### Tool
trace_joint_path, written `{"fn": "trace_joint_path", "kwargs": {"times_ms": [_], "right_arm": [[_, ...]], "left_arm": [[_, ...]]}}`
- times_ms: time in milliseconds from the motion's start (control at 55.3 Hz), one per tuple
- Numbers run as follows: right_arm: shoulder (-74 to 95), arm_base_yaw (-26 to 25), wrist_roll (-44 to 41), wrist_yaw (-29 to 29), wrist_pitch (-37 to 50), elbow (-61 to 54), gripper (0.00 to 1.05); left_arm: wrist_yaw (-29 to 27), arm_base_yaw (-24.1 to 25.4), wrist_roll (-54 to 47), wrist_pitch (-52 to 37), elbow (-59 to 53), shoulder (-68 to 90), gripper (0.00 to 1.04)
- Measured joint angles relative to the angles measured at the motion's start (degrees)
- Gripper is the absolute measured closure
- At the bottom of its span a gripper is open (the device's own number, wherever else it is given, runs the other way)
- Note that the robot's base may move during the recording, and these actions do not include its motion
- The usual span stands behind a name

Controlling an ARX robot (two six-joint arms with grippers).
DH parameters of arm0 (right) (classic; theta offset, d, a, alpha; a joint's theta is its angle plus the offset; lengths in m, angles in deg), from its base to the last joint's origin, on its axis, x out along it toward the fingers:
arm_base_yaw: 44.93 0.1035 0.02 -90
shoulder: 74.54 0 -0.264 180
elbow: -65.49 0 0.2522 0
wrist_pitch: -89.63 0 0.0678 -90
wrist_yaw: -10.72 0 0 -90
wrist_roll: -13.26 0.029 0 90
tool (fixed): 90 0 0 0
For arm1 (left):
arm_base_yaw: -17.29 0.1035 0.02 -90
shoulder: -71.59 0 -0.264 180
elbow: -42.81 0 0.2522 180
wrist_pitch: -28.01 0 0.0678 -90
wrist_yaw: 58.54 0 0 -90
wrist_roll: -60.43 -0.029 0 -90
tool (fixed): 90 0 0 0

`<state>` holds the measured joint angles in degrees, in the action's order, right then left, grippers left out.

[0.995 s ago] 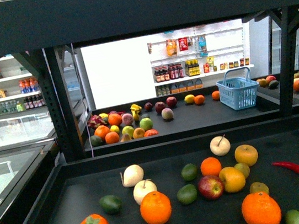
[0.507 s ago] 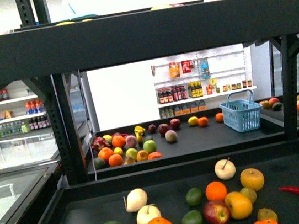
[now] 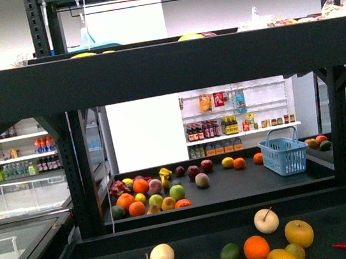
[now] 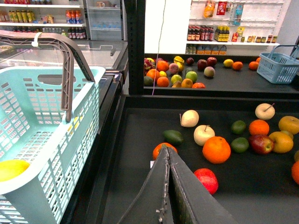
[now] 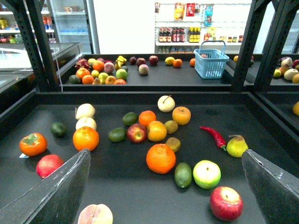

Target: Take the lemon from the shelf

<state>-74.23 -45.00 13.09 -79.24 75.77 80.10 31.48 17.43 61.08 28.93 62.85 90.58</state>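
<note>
The shelf's black lipped deck (image 5: 140, 200) carries several loose fruits. No plain-yellow oval fruit shows among them; the yellowish ones there are a round golden-orange fruit (image 5: 157, 131) and a yellow-green one (image 5: 206, 173). A bright yellow smooth fruit (image 4: 11, 169) lies in the teal basket (image 4: 44, 140), cut by the frame edge; I cannot tell if it is the lemon. Yellow tops (image 3: 83, 54) peek over the upper deck's rim (image 3: 164, 66). My left gripper (image 4: 167, 149) is shut and empty above the deck near a persimmon (image 4: 161, 150). My right gripper (image 5: 166, 151) is wide open and empty above an orange (image 5: 160, 158).
Black uprights (image 3: 76, 175) frame the deck. Behind stands a farther black shelf with fruit and a small blue basket (image 3: 284, 154). On the near deck lie a red chili (image 5: 213, 135), a pear (image 5: 237, 145), red apples (image 5: 226, 203) and oranges (image 5: 86, 138).
The front view has risen: the deck's fruits have slid down to the bottom of the frame, and the upper deck with things on it has come into view.
</note>
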Motion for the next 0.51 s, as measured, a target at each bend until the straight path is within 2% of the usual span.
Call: {"fn": "trace_joint_path", "kwargs": {"times_ms": [507], "right_arm": [[0.00, 0.00, 0.00, -0.02, 0.00, 0.00, 0.07]], "left_arm": [[0.00, 0.00, 0.00, 3.85, -3.72, -7.74, 1.02]]}}
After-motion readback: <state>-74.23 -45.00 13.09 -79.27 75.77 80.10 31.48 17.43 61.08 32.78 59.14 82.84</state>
